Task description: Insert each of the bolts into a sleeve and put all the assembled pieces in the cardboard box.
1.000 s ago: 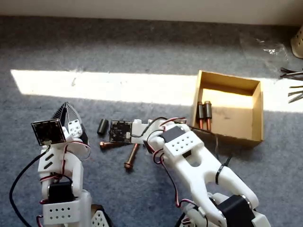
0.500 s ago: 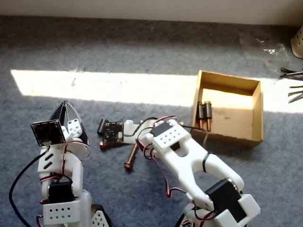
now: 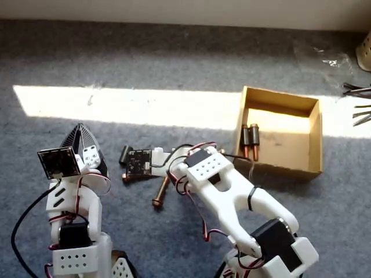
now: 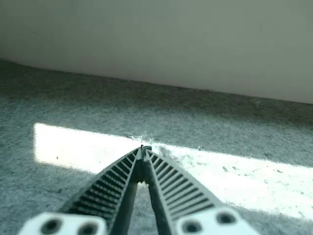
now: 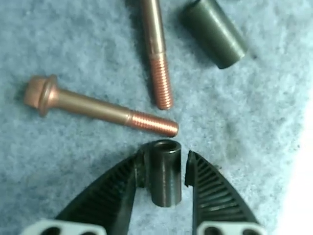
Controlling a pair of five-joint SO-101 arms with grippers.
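Note:
My right gripper [image 5: 164,161] is open around a black sleeve [image 5: 164,183] that lies on the carpet, one finger on each side. The sleeve's open end faces the threaded tip of a copper bolt [image 5: 98,108]. A second bolt [image 5: 156,54] and a second black sleeve [image 5: 213,32] lie just beyond. From above, the right arm's wrist [image 3: 177,150] covers that sleeve, between the loose sleeve [image 3: 124,154] and a bolt [image 3: 161,191]. Two assembled pieces [image 3: 250,139] lie in the cardboard box [image 3: 316,133]. My left gripper [image 3: 81,138] [image 4: 143,155] is shut on nothing, raised at the left.
A sunlit strip crosses the grey carpet [image 3: 145,107] behind the parts. Dark tools [image 3: 356,104] lie at the right edge beyond the box. A wall runs along the far side of the carpet [image 4: 156,44].
The right arm moved slightly left and down, its wrist already over the sleeve and bolts, then held still. The left arm has not moved.

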